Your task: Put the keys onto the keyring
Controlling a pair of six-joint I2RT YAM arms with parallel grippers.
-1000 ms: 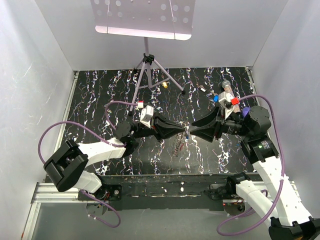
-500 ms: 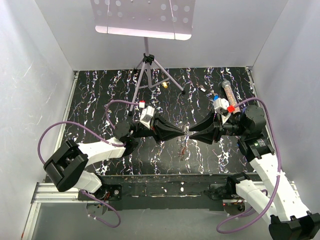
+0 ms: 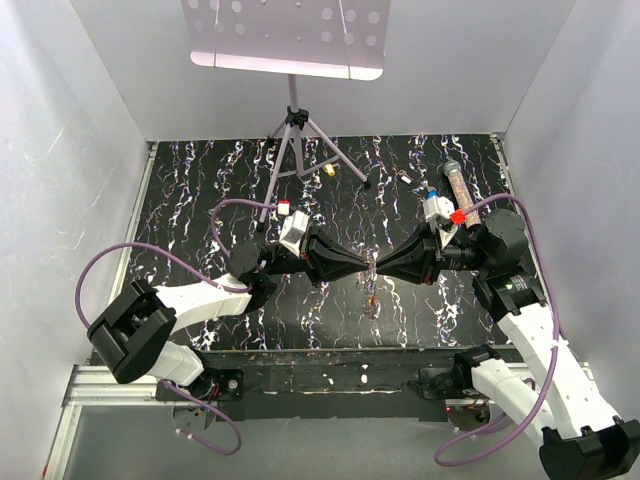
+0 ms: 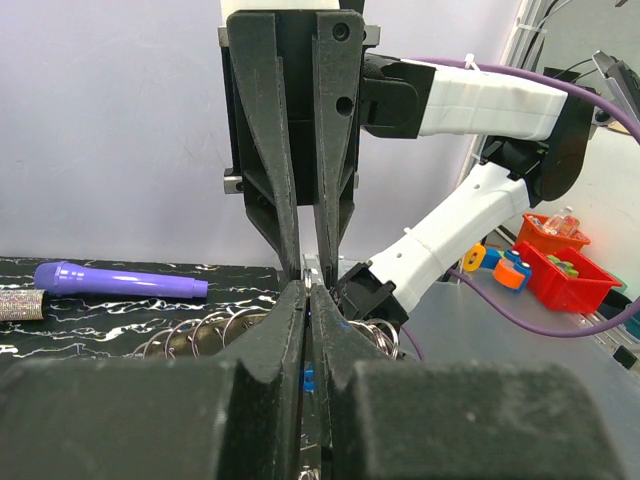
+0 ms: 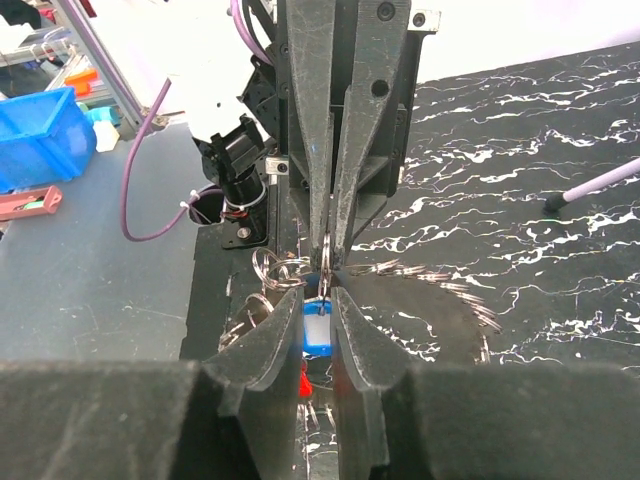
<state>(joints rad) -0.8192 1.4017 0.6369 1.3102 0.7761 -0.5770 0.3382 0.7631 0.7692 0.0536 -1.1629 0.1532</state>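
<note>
My left gripper (image 3: 362,266) and right gripper (image 3: 382,266) meet tip to tip over the middle of the mat. The left gripper (image 4: 308,300) is shut on a thin metal ring of the keyring (image 5: 326,252). The keyring's chain of small loops (image 4: 205,335) hangs down and spreads to both sides (image 5: 270,270); in the top view it dangles below the tips (image 3: 372,295). The right gripper (image 5: 318,330) is closing on the keyring's metal, and a blue-headed key (image 5: 317,328) hangs right under its tips. The same blue key shows between my left fingers (image 4: 308,378). A red key (image 5: 303,380) hangs lower. No yellow key shows.
A purple toy microphone (image 4: 120,282) and a glittery tube (image 4: 15,305) lie on the black marbled mat; the tube is at the back right (image 3: 455,182). A music stand's tripod (image 3: 293,125) stands at the back centre. Small bits (image 3: 330,170) lie near it.
Half a second ago the two grippers stood slightly apart; now the right one has closed back in on the left. The right wrist has swung a little toward the left.
</note>
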